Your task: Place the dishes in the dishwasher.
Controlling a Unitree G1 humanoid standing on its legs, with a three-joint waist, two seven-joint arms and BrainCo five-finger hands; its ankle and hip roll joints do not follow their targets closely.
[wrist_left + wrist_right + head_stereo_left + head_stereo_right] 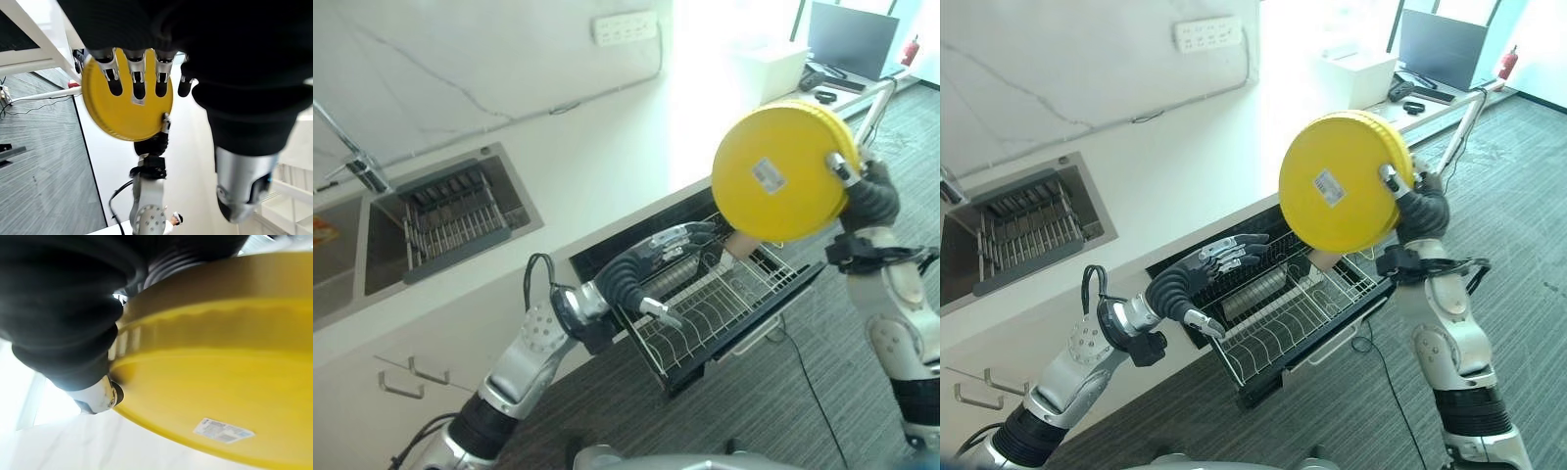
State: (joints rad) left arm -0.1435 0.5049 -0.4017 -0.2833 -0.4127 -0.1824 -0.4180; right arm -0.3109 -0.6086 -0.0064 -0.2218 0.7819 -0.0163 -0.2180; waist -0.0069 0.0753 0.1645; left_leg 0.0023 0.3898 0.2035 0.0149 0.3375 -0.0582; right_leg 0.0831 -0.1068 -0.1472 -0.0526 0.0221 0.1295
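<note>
Overhead, yellow plate in right hand, above dishwasher rack.

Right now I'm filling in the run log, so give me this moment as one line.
right hand: holds yellow plate raised above rack | left hand: open, over dishwasher rack | rack: pulled out | plate: not yet placed

White marble-look wall with a power strip, white countertop, steel sink, grey carpet — bright daylight.
</note>
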